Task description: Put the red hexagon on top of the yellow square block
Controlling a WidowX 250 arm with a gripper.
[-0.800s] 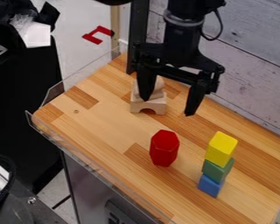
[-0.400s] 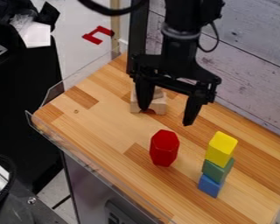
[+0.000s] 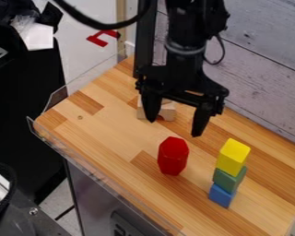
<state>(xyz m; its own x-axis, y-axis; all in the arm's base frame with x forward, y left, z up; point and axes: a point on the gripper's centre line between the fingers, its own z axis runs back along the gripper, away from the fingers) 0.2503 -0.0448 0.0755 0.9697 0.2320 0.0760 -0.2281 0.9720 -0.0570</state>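
Note:
The black gripper [image 3: 174, 128] hangs over the middle of the table, its two fingers spread wide with nothing between them. Just below its fingertips in the view, the red hexagon [image 3: 173, 156] stands upright on the wood, apart from the gripper. To the right of it, the yellow square block [image 3: 233, 155] tops a stack, resting on a green block [image 3: 229, 179] with a blue block [image 3: 222, 195] at the bottom. The yellow block sits slightly tilted in the view.
Behind the gripper's left finger are natural wood blocks [image 3: 167, 111], partly hidden. A clear rim [image 3: 101, 169] runs along the table's left and front edge. The grey plank wall [image 3: 267, 78] borders the back right side of the wooden table [image 3: 113, 131].
The gripper has come lower and nearer to the red hexagon, drifting slightly left in the last frame. The red hexagon and the stack have stayed where they were.

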